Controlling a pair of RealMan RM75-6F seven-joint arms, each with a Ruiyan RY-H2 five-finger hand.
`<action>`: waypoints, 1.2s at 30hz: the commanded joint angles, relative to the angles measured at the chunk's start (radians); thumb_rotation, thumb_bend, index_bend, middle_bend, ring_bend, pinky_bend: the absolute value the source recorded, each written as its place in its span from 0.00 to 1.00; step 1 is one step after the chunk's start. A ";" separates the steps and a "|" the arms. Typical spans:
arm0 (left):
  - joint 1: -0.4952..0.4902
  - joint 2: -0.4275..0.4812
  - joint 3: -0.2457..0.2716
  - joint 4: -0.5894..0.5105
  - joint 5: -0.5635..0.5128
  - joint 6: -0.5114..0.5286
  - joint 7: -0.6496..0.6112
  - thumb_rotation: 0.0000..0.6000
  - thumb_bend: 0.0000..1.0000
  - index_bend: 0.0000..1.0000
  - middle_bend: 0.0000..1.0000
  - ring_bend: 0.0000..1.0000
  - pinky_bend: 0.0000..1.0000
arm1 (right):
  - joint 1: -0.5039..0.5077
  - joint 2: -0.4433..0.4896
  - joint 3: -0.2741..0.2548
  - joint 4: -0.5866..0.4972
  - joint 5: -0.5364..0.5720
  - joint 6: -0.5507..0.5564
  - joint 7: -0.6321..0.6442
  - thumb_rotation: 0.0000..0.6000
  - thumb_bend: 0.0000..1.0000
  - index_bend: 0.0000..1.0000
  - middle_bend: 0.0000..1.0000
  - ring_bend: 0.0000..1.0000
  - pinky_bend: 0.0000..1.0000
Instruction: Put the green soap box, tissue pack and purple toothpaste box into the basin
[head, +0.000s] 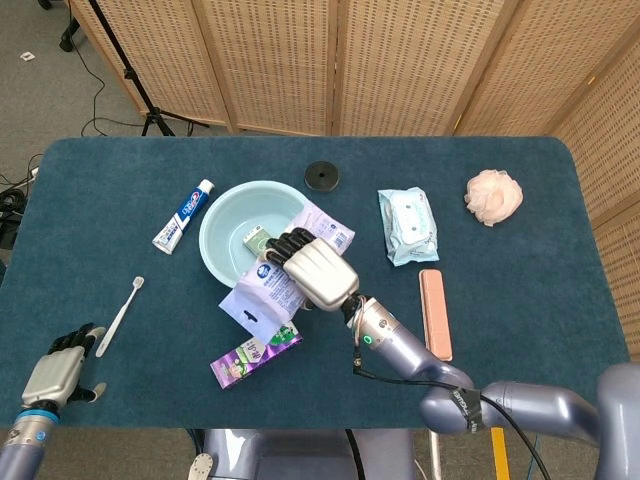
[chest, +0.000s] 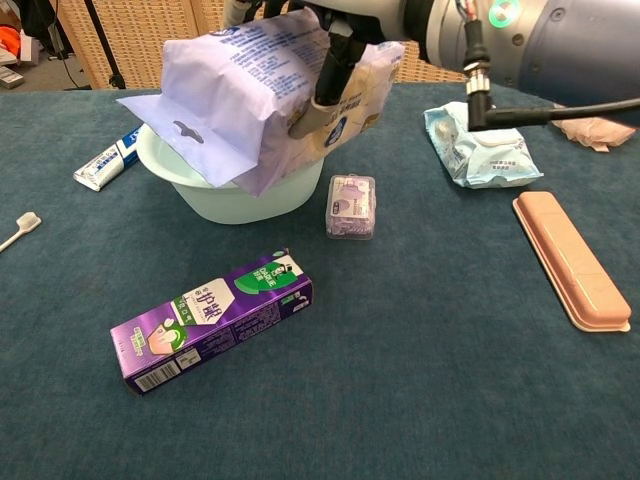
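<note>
A pale blue basin (head: 222, 222) stands left of the table's middle, and the green soap box (head: 257, 240) lies inside it. My right hand (head: 312, 270) grips the lavender-white tissue pack (head: 268, 288) from above. It holds the pack tilted over the basin's near right rim (chest: 230, 203). In the chest view the tissue pack (chest: 235, 95) hides the soap box, and the right hand (chest: 335, 55) shows at the pack's top. The purple toothpaste box (head: 255, 353) (chest: 212, 320) lies flat on the cloth in front of the basin. My left hand (head: 58, 370) rests low at the front left corner, holding nothing.
A toothpaste tube (head: 184, 216) and a toothbrush (head: 120, 316) lie left of the basin. A small clear box (chest: 351, 206) sits by the basin's right side. Further right lie a wet-wipes pack (head: 407, 225), a pink case (head: 435, 313) and a pink loofah (head: 494, 196). A black disc (head: 322, 175) lies behind.
</note>
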 joint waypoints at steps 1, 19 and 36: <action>0.001 0.001 -0.002 0.002 0.003 0.011 0.005 1.00 0.29 0.08 0.00 0.00 0.00 | 0.022 -0.033 0.002 0.040 0.012 -0.001 0.013 1.00 0.16 0.57 0.24 0.24 0.32; 0.018 -0.011 -0.014 0.008 0.028 0.090 0.054 1.00 0.29 0.08 0.00 0.00 0.00 | 0.132 -0.169 0.029 0.268 0.047 -0.026 0.088 1.00 0.15 0.57 0.23 0.24 0.32; 0.013 -0.022 -0.019 0.025 0.013 0.069 0.056 1.00 0.29 0.08 0.00 0.00 0.00 | 0.192 -0.232 0.035 0.358 0.094 -0.020 0.073 1.00 0.10 0.20 0.00 0.00 0.03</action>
